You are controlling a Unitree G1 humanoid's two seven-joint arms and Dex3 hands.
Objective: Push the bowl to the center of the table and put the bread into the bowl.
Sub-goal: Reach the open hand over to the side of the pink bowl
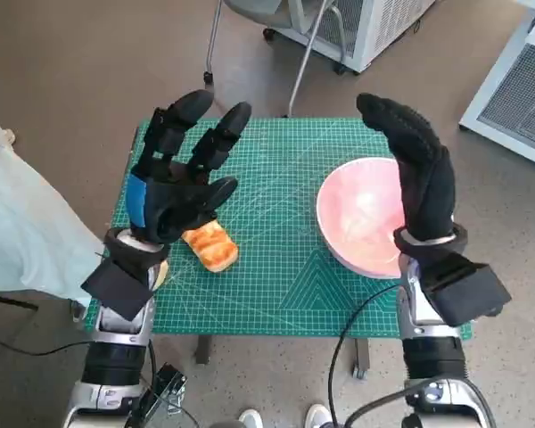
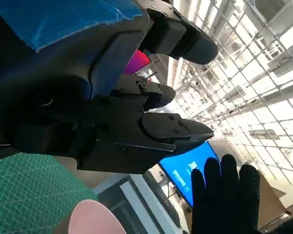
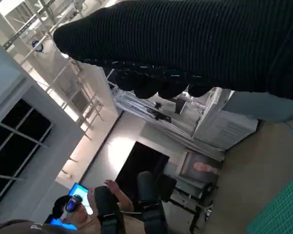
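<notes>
fingers (image 1: 205, 134) of both hands spread, holding nothing | left hand (image 1: 180, 183) above bread (image 1: 211, 245) | right hand (image 1: 419, 174) over bowl (image 1: 361, 218) | bread left of bowl on counter (image 1: 276, 294)

The head view looks steeply down from above on the green mat (image 1: 276, 223), with both raised hands close below the lens. The left wrist view sits tight behind the left hand (image 2: 88, 112) and tilts up past the mat's corner (image 2: 24, 195) toward a glazed ceiling; it shares with the head view the mat, the bowl (image 2: 95, 218) rim and the right hand (image 2: 227, 197). The right wrist view, close behind the glove (image 3: 195, 44), faces out over the mat's edge (image 3: 283, 214) into the room, where a person (image 3: 88, 209) sits.
</notes>
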